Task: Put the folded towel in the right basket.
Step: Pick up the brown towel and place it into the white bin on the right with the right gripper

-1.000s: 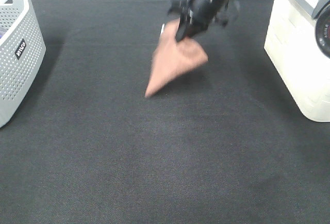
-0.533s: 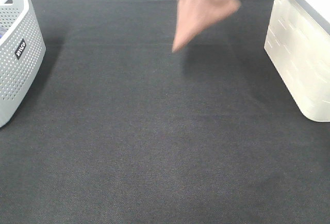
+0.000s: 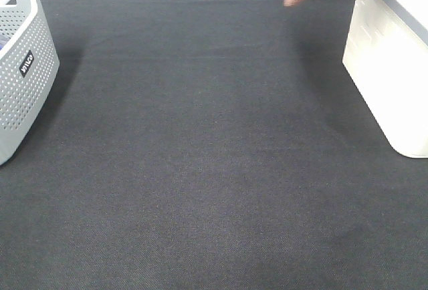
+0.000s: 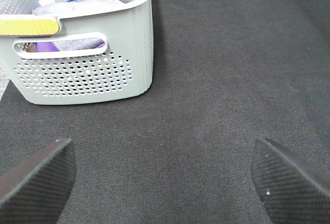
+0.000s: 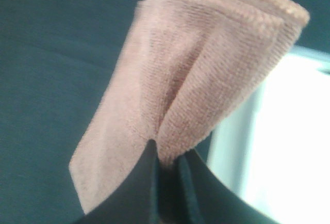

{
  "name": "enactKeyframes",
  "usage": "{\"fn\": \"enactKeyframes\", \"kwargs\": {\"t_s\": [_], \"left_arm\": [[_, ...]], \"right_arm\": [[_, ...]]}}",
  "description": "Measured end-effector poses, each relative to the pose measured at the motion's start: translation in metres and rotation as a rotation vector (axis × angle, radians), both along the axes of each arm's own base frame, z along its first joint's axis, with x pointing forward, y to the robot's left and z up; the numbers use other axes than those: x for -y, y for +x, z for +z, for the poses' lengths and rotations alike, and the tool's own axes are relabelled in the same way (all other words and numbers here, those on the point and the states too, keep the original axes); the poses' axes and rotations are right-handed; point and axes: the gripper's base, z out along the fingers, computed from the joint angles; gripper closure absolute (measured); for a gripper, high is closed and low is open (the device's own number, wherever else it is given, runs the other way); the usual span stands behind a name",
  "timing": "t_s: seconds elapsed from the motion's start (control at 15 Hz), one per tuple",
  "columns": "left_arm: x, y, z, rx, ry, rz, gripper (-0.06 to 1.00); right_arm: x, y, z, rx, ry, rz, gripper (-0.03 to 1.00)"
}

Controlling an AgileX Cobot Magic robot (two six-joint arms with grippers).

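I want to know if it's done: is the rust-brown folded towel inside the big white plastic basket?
Not yet. The rust-brown folded towel hangs pinched in the right gripper, outside the white plastic basket.

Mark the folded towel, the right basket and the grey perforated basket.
folded towel (image 5: 206,69): right wrist view, middle of the cloth.
right basket (image 3: 389,69): exterior high view, its white side wall.
grey perforated basket (image 4: 82,79): left wrist view, its perforated wall.

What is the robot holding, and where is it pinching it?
The right gripper pinches the folded towel by one bunched edge; the left gripper holds nothing.
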Motion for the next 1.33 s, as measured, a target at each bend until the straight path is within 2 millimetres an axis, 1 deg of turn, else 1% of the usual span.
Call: {"fn": "enactKeyframes", "kwargs": {"t_s": [0.13, 0.4, 0.47, 0.6, 0.67, 0.73, 0.8, 0.87, 0.93, 1.0, 1.07, 1.2, 1.27, 1.33], "left_arm": [[0.0, 0.0, 0.0, 0.0, 0.0, 0.0, 0.07], [0.0, 0.0, 0.0, 0.0, 0.0, 0.0, 0.07], [0.0, 0.0, 0.0, 0.0, 0.0, 0.0, 0.07], [0.0, 0.0, 0.0, 0.0, 0.0, 0.0, 0.07], [0.0, 0.0, 0.0, 0.0, 0.0, 0.0, 0.07], [0.0, 0.0, 0.0, 0.0, 0.0, 0.0, 0.07], [0.0, 0.0, 0.0, 0.0, 0.0, 0.0, 0.07], [0.0, 0.0, 0.0, 0.0, 0.0, 0.0, 0.07], [0.0, 0.0, 0.0, 0.0, 0.0, 0.0, 0.07], [0.0, 0.0, 0.0, 0.0, 0.0, 0.0, 0.07], [0.0, 0.0, 0.0, 0.0, 0.0, 0.0, 0.07], [0.0, 0.0, 0.0, 0.0, 0.0, 0.0, 0.07], [0.0, 0.0, 0.0, 0.0, 0.0, 0.0, 0.07], [0.0, 0.0, 0.0, 0.0, 0.0, 0.0, 0.07]], "right_arm": [[0.041, -0.004, -0.002, -0.031, 0.031, -0.087, 0.92], [0.128, -0.009, -0.013, -0.077, 0.129, -0.275, 0.92], [0.128, -0.009, -0.013, -0.077, 0.129, -0.275, 0.92], [0.163, -0.012, -0.019, -0.084, 0.185, -0.34, 0.92], [0.176, -0.011, -0.025, -0.094, 0.213, -0.355, 0.92], [0.189, -0.005, -0.038, -0.118, 0.251, -0.374, 0.92], [0.191, -0.002, -0.045, -0.131, 0.26, -0.376, 0.92], [0.195, 0.006, -0.061, -0.166, 0.275, -0.382, 0.92], [0.197, 0.01, -0.07, -0.185, 0.279, -0.385, 0.9], [0.198, 0.013, -0.077, -0.202, 0.282, -0.387, 0.84], [0.199, 0.016, -0.083, -0.214, 0.287, -0.393, 0.74], [0.199, 0.017, -0.085, -0.22, 0.3, -0.41, 0.53], [0.199, 0.017, -0.085, -0.22, 0.306, -0.417, 0.45], [0.199, 0.017, -0.085, -0.221, 0.316, -0.43, 0.4]]}}
